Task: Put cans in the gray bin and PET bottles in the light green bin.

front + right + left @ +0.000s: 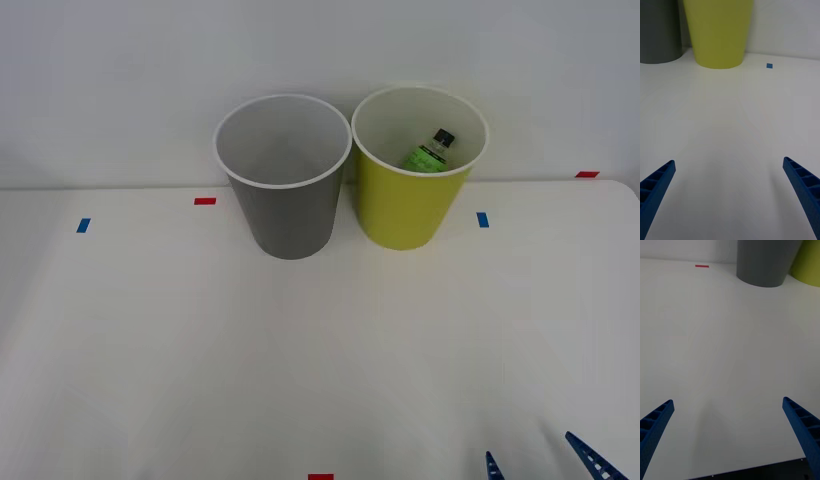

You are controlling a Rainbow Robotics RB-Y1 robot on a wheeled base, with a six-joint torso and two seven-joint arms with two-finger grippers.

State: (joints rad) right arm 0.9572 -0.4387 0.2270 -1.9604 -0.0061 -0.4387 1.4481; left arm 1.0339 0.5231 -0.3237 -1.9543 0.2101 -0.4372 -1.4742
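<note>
Bottle (pixel 432 150) already inside the light green bin (pixel 408 205): tilted against the inner wall, black cap uppermost, green label facing up. Counts as that half of the job done. Gray bin (pixel 285 210) just beside it on the robot's left, rims nearly touching or touching, cannot tell which; pale inside, nothing seen in the part of it on view. No can anywhere on the white table (pixel 200 350), so nothing left out to sort, judging from what lies there now. Likely finished, or waiting for more items to be set down.

Scattered on the table: small tape marks, red (pixel 205 201) near the gray bin, blue (pixel 483 219) near the green one, another blue (pixel 83 225) far on the left, another red (pixel 587 174) at the far right edge.

Right gripper (pixel 545 460) low at the near edge of the table, on the right side, well apart from both bins. Fingers spread wide and holding nothing; in the right wrist view the blue ribbed fingertips (pixel 662 176) sit at the two corners with bare table between, pointed toward the green bin (pixel 717 33) and the gray one (pixel 658 32).

Left gripper (pixel 728 410) likewise pulled back over the near table edge, fingers (pixel 797 416) wide apart and empty, aimed toward the gray bin (pixel 765 262). Both arms in a parked, withdrawn stance, neither near anything to grasp.
</note>
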